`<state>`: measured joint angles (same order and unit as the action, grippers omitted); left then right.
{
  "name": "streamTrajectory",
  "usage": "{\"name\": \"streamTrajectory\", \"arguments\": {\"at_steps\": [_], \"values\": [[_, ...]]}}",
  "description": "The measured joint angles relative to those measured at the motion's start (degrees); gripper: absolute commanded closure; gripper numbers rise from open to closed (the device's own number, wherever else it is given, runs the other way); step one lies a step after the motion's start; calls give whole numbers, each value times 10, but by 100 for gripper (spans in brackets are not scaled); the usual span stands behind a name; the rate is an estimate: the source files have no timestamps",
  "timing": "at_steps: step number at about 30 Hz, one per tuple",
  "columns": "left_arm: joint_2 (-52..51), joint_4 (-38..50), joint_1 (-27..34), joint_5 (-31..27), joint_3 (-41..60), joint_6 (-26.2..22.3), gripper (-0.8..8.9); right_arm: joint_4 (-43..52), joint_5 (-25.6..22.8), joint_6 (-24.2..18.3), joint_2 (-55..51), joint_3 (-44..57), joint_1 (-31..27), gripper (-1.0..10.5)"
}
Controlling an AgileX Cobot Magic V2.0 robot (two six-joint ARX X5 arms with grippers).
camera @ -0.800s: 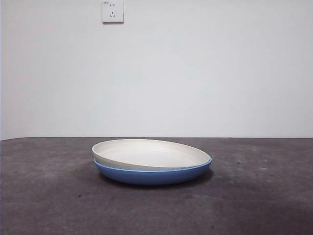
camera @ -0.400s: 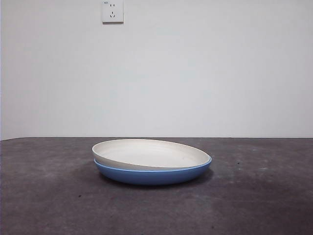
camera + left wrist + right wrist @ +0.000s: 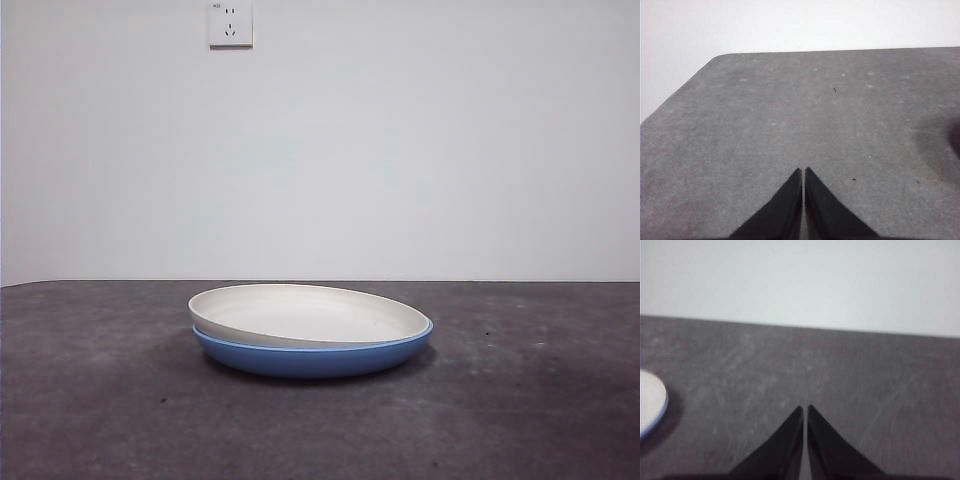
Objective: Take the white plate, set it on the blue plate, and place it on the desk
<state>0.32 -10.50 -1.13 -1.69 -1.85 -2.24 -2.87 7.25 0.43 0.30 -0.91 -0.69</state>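
Stacking looks done: the white plate (image 3: 310,312) sits inside the blue plate (image 3: 313,355) near the middle of the desk (image 3: 100,400), slightly tilted, its left rim riding higher than the blue rim. Your left gripper (image 3: 803,172) and right gripper (image 3: 805,410) both hover over bare desk with fingers clenched on nothing, well apart from the stack. If you judge the tilt worth fixing, part the fingers first, approach a rim from the side, and nudge gently so the blue plate does not slide. Nothing blocks either approach; only a wall socket (image 3: 230,22) shows behind.
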Motion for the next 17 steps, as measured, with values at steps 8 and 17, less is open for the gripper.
{"name": "streamTrajectory", "arguments": {"at_steps": [8, 17], "values": [[0, 0, 0, 0, 0, 0, 805, -52, 0, 1, 0, 0, 0, 939], [0, 0, 0, 0, 0, 0, 805, -64, 1, 13, 0, 0, 0, 939]]}}
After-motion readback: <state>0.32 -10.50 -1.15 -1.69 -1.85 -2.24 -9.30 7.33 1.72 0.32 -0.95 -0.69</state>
